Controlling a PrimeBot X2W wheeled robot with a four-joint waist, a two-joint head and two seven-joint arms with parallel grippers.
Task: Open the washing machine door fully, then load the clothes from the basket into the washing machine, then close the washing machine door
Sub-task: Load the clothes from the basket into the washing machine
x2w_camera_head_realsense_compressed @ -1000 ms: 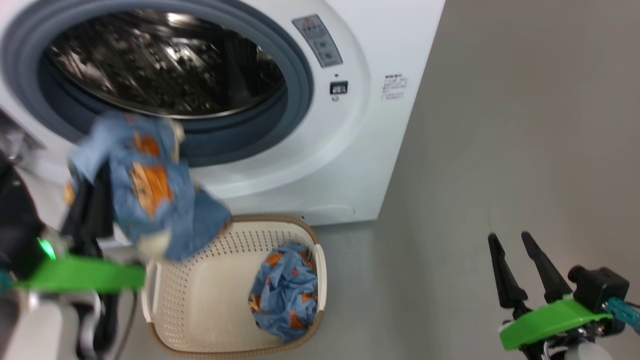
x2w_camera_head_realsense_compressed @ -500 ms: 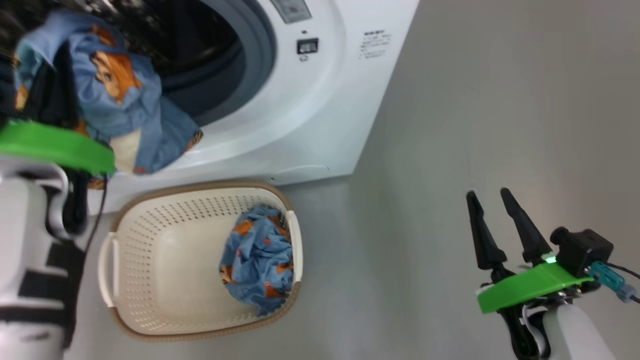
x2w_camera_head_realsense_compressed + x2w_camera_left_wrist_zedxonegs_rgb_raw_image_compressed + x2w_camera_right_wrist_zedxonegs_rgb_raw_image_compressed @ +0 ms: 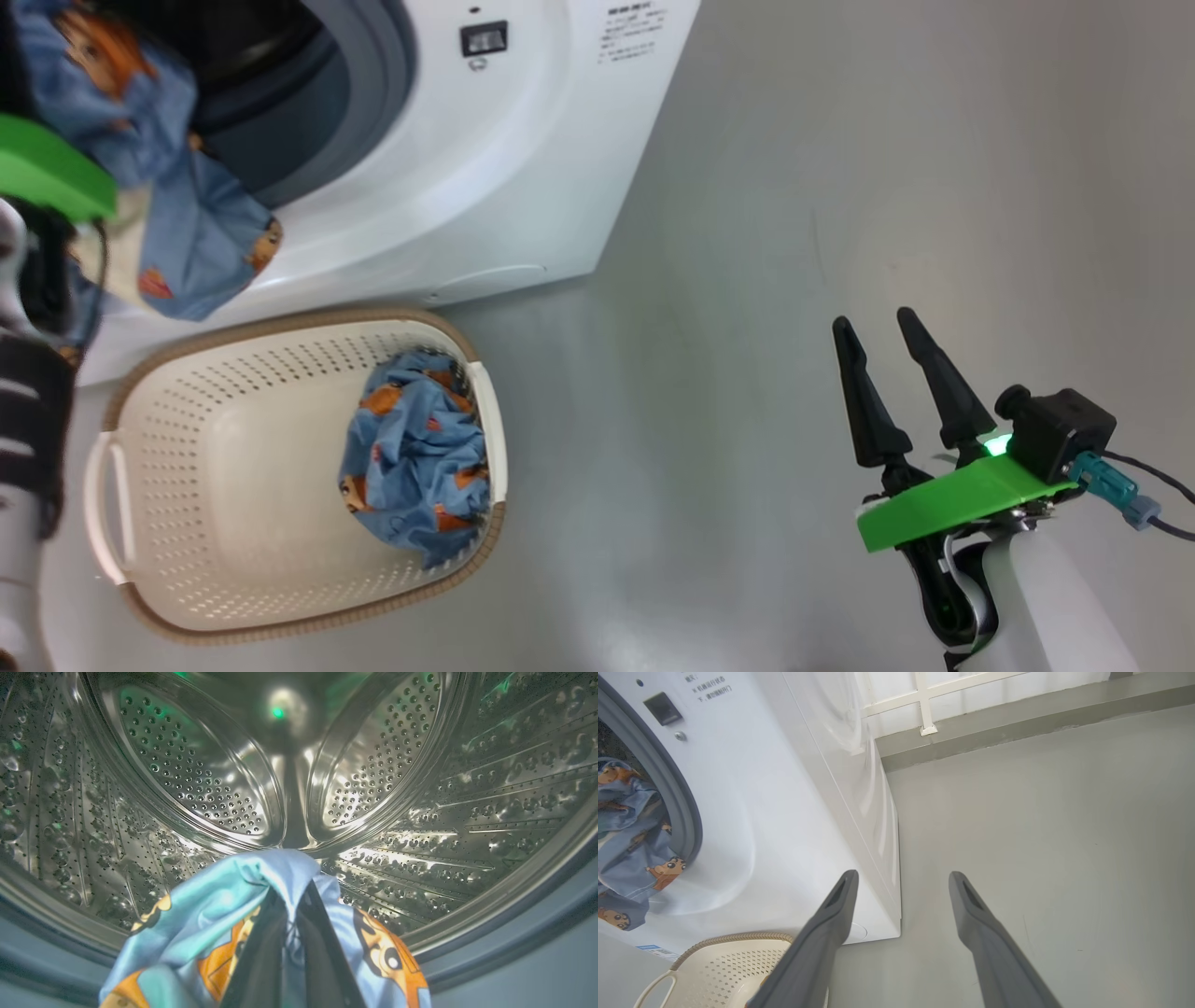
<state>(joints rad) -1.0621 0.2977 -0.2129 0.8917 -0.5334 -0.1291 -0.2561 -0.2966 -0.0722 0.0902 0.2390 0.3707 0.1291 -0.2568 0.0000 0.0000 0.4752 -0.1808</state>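
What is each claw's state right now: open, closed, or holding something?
Left claw: closed on a clothes bundle.
Right claw: open, holding nothing.

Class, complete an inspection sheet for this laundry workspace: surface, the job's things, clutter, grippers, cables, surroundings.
Surface: grey floor; the basket stands on it in front of the washing machine.
Job's things: one blue printed garment hangs at the machine's opening, its top at the mouth of the steel drum; a second bundle lies in the basket.
Clutter: nothing seen.
Grippers: left gripper shut on the garment; right gripper open, empty, above the floor.
Cables: dark cable with a teal plug at the right wrist.
Surroundings: white frame above a grey ledge behind the machine.
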